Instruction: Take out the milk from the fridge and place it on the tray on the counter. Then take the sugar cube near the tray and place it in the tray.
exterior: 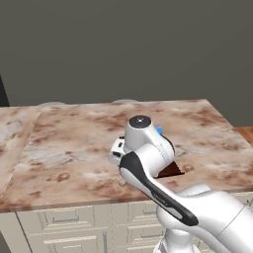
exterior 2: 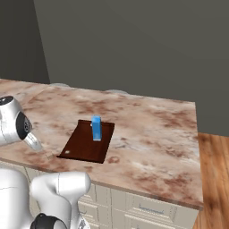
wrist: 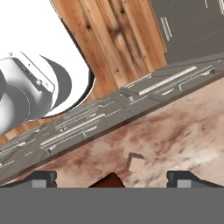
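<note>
The blue milk carton stands upright on the dark reddish-brown tray, which lies on the marbled counter. In the left base view my arm covers most of the tray, and a blue sliver of the milk peeks out behind it. The pale sugar cube lies on the counter just off the tray's near left corner. In the hand view my gripper is open wide well above the counter, with the sugar cube still below and beyond its fingertips and touched by neither. A tray corner shows beside it. The fridge is out of view.
Below the counter's front edge run cream-grey drawers with bar handles. Wooden floor lies past the counter's right end. A dark grey wall stands behind the counter. Bare counter stretches to the right of the tray.
</note>
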Motion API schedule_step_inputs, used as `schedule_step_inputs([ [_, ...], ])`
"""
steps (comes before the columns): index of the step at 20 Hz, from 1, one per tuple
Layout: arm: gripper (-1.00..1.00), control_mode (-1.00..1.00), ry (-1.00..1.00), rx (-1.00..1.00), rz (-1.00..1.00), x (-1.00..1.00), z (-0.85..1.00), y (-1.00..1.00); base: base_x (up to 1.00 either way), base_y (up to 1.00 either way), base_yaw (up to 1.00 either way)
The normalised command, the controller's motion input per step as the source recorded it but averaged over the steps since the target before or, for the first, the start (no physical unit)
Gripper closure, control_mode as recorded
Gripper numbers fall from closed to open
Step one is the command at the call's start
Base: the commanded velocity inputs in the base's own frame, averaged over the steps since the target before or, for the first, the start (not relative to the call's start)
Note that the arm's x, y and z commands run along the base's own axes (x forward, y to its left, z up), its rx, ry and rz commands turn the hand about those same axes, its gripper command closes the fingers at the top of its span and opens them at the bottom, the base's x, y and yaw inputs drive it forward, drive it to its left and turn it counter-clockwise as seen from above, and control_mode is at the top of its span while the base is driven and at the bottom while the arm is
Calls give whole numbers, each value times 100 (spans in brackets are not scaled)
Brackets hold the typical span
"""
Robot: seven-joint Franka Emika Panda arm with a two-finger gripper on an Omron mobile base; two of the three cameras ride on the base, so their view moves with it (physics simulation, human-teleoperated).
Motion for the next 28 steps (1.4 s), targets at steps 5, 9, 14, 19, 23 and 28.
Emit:
schedule_step_inputs([
  [5, -100, -100, 0, 0, 1, 0, -33, -27, 0, 0, 0],
  [9, -100, -100, 0, 0, 1, 9, -39, -10, 0, 0, 0],
  [14, -100, -100, 0, 0, 1, 25, -39, 0, 0, 0, 0],
  [19, -100, -100, 1, 0, 0, 43, -28, 0, 0, 0, 0],
  [23, -100, -100, 6, 0, 0, 40, -31, 8, 0, 0, 0],
  [28, -100, -100, 8, 0, 0, 33, -29, 29, 0, 0, 0],
])
